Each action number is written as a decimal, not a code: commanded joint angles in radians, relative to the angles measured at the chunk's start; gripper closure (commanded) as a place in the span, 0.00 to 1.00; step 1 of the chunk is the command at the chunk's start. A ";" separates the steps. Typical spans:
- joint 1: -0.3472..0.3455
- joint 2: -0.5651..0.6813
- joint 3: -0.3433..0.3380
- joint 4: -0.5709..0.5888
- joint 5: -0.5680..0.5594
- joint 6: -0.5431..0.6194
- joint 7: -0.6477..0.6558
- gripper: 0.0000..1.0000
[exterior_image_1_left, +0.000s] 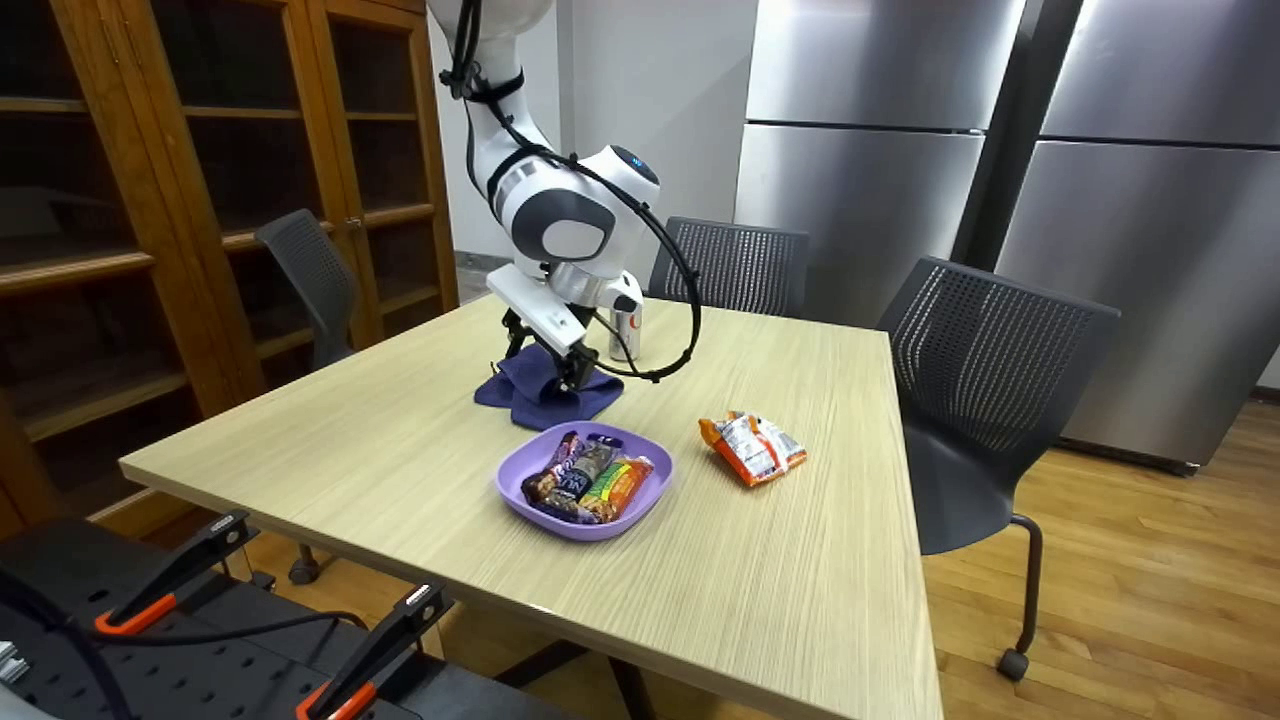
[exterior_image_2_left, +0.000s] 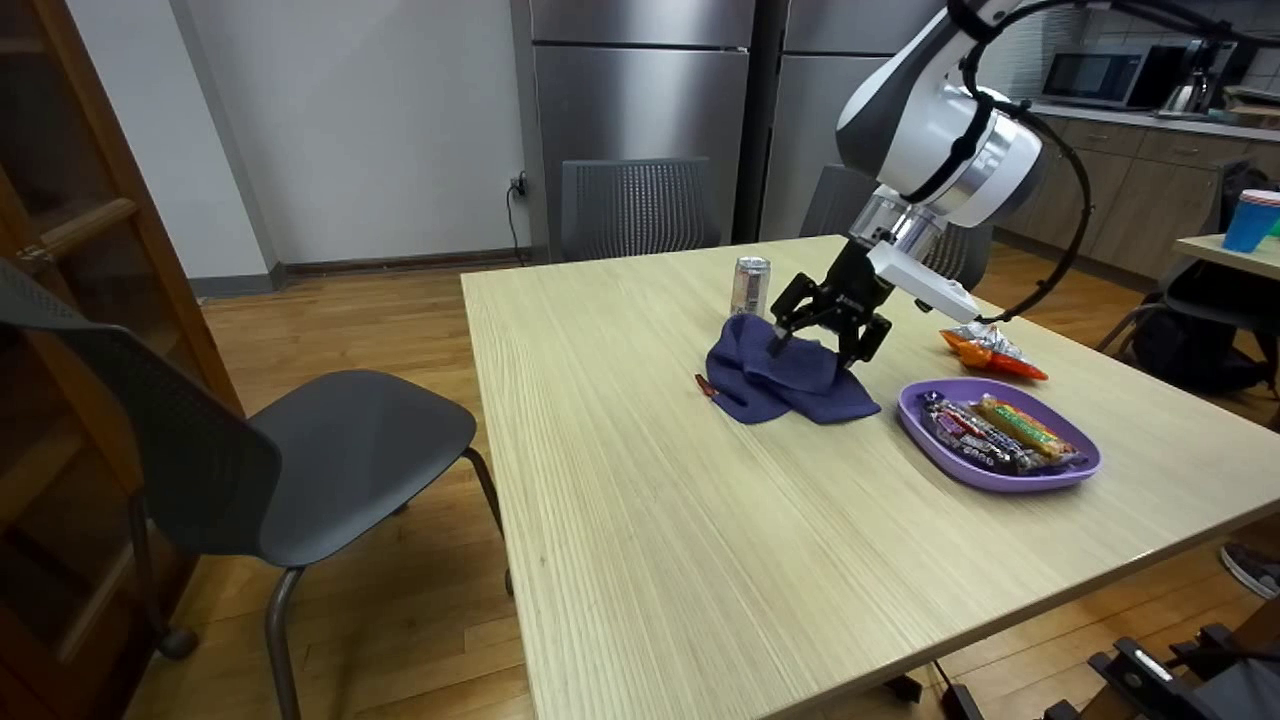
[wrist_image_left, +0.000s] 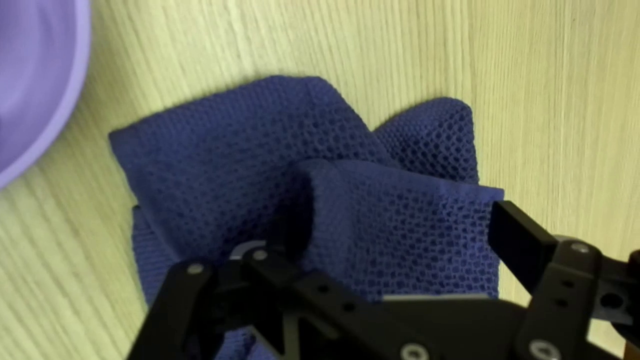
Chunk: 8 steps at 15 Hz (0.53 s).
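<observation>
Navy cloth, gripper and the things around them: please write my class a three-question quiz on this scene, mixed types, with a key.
1. What colour is the dish holding the wrapped snack bars? a) green b) purple c) white
2. True or false: the gripper is open at the navy cloth.
3. Fill the gap: the silver drink can is ____, not lying on its side.
Key: 1 b; 2 true; 3 upright.
</observation>
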 joint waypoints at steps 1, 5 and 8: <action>-0.031 -0.001 0.028 0.009 0.023 -0.042 -0.041 0.00; -0.032 -0.005 0.029 0.001 0.027 -0.051 -0.047 0.00; -0.034 -0.009 0.028 -0.006 0.030 -0.058 -0.049 0.00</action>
